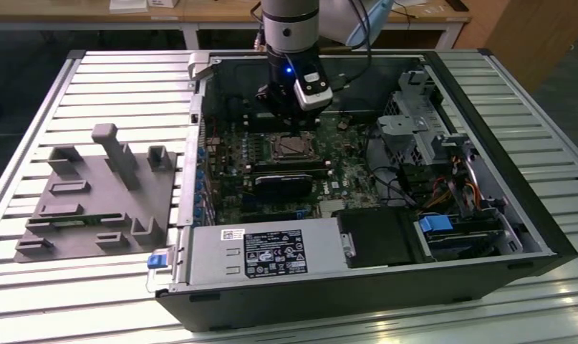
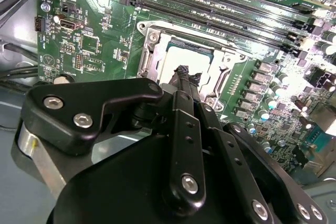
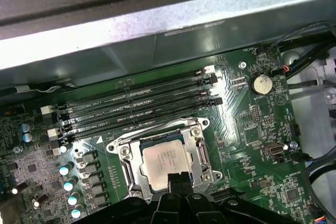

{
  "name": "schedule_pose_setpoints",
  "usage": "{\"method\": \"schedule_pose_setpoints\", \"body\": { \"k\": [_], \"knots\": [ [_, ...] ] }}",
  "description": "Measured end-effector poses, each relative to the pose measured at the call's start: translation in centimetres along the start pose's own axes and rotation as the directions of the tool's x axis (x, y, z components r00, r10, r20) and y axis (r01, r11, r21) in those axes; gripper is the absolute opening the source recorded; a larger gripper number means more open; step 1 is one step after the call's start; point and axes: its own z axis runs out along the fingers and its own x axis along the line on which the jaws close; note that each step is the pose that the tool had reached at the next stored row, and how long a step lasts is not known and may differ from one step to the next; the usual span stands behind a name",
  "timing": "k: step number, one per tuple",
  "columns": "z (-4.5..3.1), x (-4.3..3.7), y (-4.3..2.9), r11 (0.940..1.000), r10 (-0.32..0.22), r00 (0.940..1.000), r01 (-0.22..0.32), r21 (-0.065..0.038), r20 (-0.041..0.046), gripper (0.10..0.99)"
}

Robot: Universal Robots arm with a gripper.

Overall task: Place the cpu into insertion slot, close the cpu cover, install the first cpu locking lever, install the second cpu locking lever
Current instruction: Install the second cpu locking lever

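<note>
Exterior view: we see the arm w/ its gripper (image 1: 286, 118) reaching down into the open computer case (image 1: 518, 236), just above the insertion slot (image 1: 291, 147) on the green motherboard (image 1: 351, 179). A grey fixture block (image 1: 97, 193) sits on the slatted table (image 1: 40, 93), at the exterior view's left, right beside the case.

Second wrist view: gripper (image 2: 184, 74) fingers look pressed together, holding nothing, tips at the socket's near edge. The cpu (image 2: 176, 59) lies in the slot.

First wrist view: we see the cpu (image 3: 165, 161) seated flat in the insertion slot (image 3: 123, 153), the cpu cover (image 3: 197, 153) down around it, the chip's top showing through its window. Gripper (image 3: 176, 177) tips close together, just over the chip's near edge. Memory slots (image 3: 142, 106) run beside the socket.
</note>
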Motion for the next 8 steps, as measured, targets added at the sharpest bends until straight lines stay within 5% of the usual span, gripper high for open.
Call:
{"method": "schedule_pose_setpoints", "body": {
  "k": [8],
  "knots": [
    [-0.59,-0.07,0.00,1.0000,0.000,1.0000,0.000,0.001,0.0003,0.106]
  ]
}}
